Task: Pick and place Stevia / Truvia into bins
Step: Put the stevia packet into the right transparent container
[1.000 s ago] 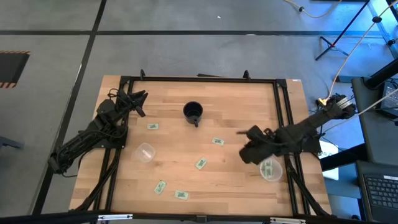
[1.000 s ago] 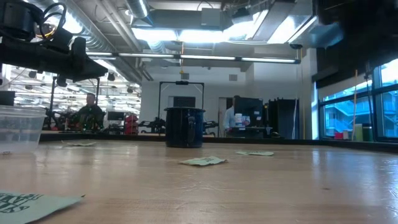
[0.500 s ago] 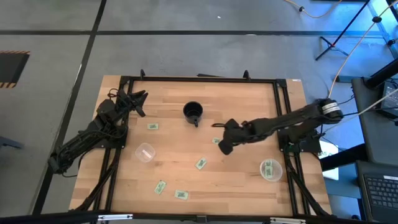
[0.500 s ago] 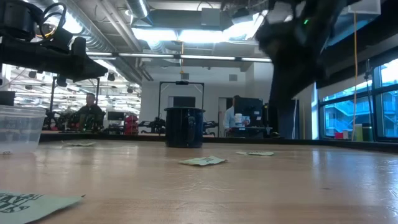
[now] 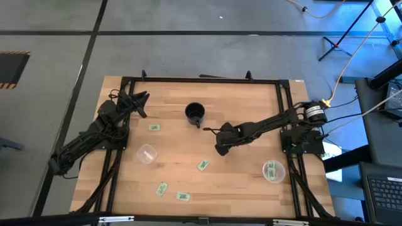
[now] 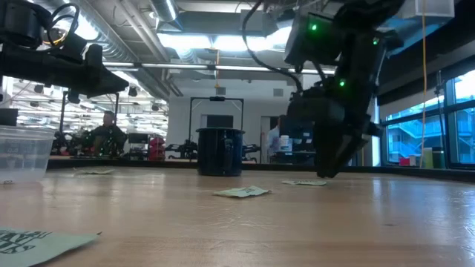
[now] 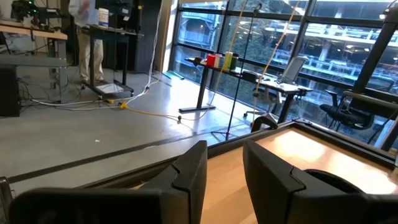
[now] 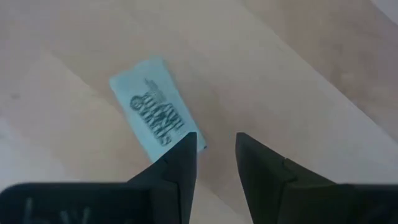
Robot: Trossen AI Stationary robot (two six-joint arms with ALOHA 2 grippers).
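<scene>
From above, my right pincer (image 5: 219, 148) hangs mid-frame over a Stevia packet, with a cup (image 5: 272, 171) lower right. My left pincer (image 5: 142, 97) waits upper left, fingers a little apart. In my right wrist view, narrowly parted fingers (image 8: 177, 171) are just beside the packet (image 8: 155, 107), empty.

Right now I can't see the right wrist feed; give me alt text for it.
The right gripper points down at the wooden table, its two dark fingers slightly apart. A pale green sachet with dark print lies flat just ahead, its near corner at the tip of one finger and not between them.
</scene>
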